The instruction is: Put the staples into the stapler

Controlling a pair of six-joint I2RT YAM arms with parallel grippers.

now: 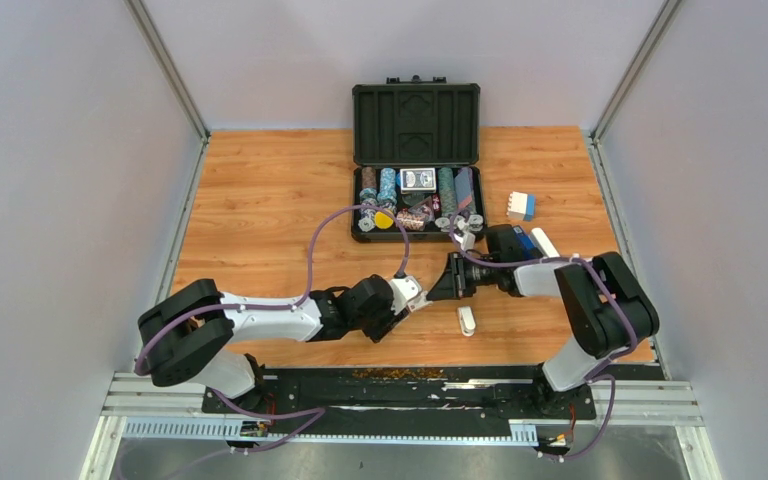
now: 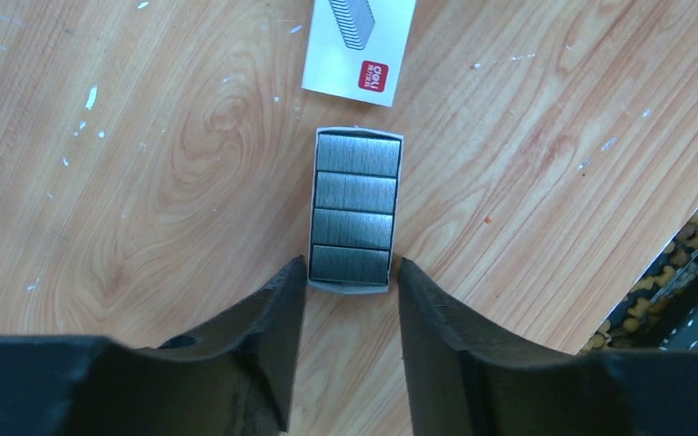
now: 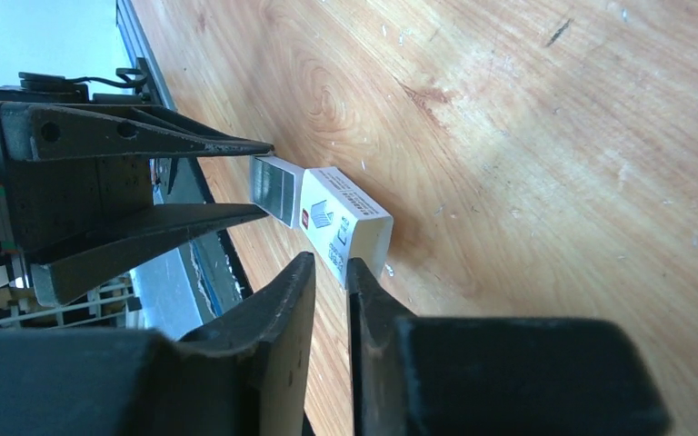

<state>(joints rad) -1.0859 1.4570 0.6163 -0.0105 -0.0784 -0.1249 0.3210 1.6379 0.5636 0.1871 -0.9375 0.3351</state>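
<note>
Main risk: the left gripper (image 2: 351,263) brackets only the near end of the tray (image 2: 359,133), jaws partly spread, one finger each side; cannot tell if they really pinch it or just touch. Lifted by that end, the shallow open tray could pivot or tip and dump the staples (image 2: 354,193); squeezed harder, the thin card walls may buckle. The right gripper (image 3: 331,262) is nearly closed with nothing between the jaws, tips just beside the sleeve (image 3: 347,221) and close to the left fingers, so a bump or shoved sleeve is possible if either arm shifts.

Containers: tray holds four grey strips side by side, filling it; sleeve lies just past the tray's far end, inside not visible. Open black case (image 1: 416,120) at the far side holds rows of poker chips (image 1: 388,183) and a card deck (image 1: 417,179).

The stapler (image 1: 467,321) is probably the small pale piece on the table (image 1: 260,200) just right of the grippers, apart from the staples; too small to tell open or closed
</note>
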